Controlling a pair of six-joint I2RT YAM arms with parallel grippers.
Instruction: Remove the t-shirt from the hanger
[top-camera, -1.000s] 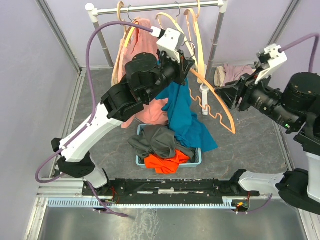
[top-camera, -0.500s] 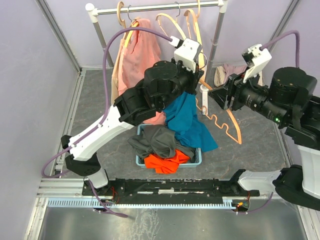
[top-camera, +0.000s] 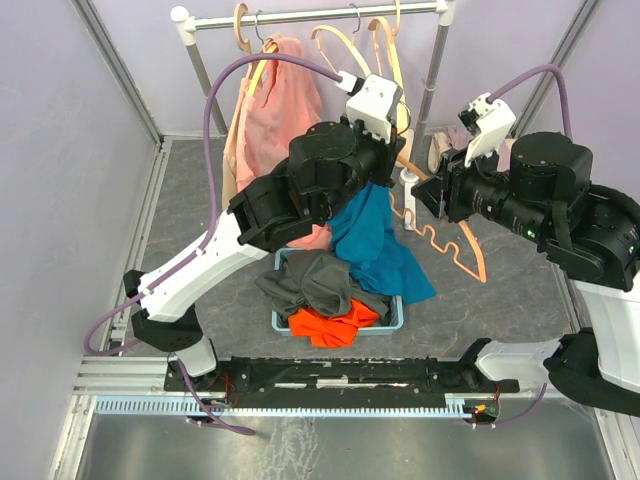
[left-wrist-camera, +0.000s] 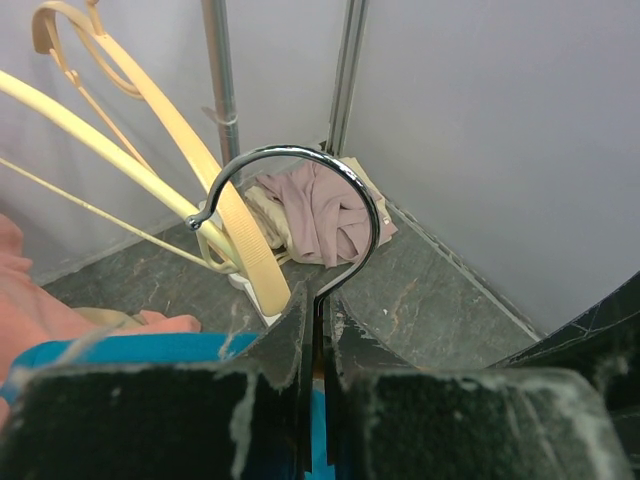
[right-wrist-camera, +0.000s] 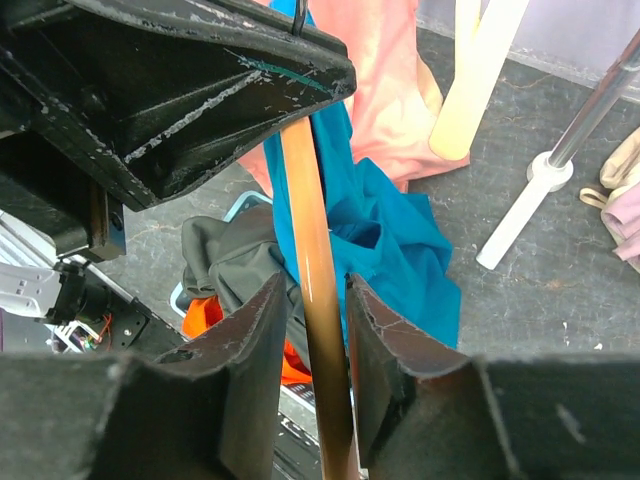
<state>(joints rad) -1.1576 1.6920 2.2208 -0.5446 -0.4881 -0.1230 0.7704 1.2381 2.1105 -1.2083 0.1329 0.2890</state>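
Covering the bottom of the enclosure, a grey stone-patterned floor is seen, and at its back a clothes rack with a white and metal rail is set. A long salmon-pink garment is hung from the left part of the rail, and pale empty wooden hangers are hooked beside it.

The teal cotton t-shirt is found in front of the rack, near the middle of the scene. It is draped from the orange-brown wooden hanger under the left arm's wrist, and its lower end is laid over the right side of a light blue plastic basket. A dark grey garment and a bright orange one are heaped in that basket. One arm of the hanger is bared and is slanted down to the right, clear of the teal cloth.

A crumpled mauve cloth is left on the floor in the back right corner, by the rack's foot.

The left gripper is clenched on the stem of the hanger's chrome wire hook, which is held upright above the fingers. The right gripper is placed astride the hanger's bare wooden arm, one finger on each side; whether the wood is actually pinched cannot be told.
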